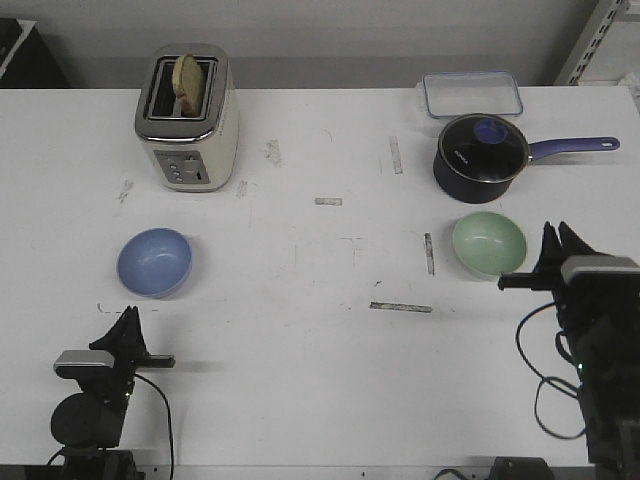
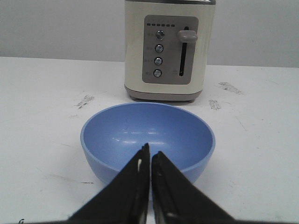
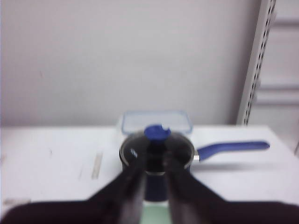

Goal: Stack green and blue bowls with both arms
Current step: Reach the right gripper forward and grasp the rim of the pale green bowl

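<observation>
white table (image 1: 330, 340), toaster (image 1: 188, 120), blue bowl (image 1: 154, 262), green bowl (image 1: 488, 243), saucepan (image 1: 482, 158), container (image 1: 472, 94)

My front camera looks down over the desk (image 1: 320, 350); my wrist cameras sit low, facing the toaster (image 2: 164, 49) and saucepan (image 3: 156, 158), both shared with it

Blue bowl (image 1: 155, 263), mint-green bowl (image 1: 489, 243), navy pan (image 1: 481, 158), cream toaster (image 1: 187, 120).

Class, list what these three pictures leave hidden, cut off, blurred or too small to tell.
- Pale mint green round bowl: right wrist view shows only a sliver, cut by the edge behind the blurred right hand.
- Dark navy lidded saucepan: its contents, front view, glare on the lid.
- Cream toaster: button markings too small, left wrist view; top cut off.
- Light periwinkle blue round bowl: near rim hidden by the left hand.
</observation>
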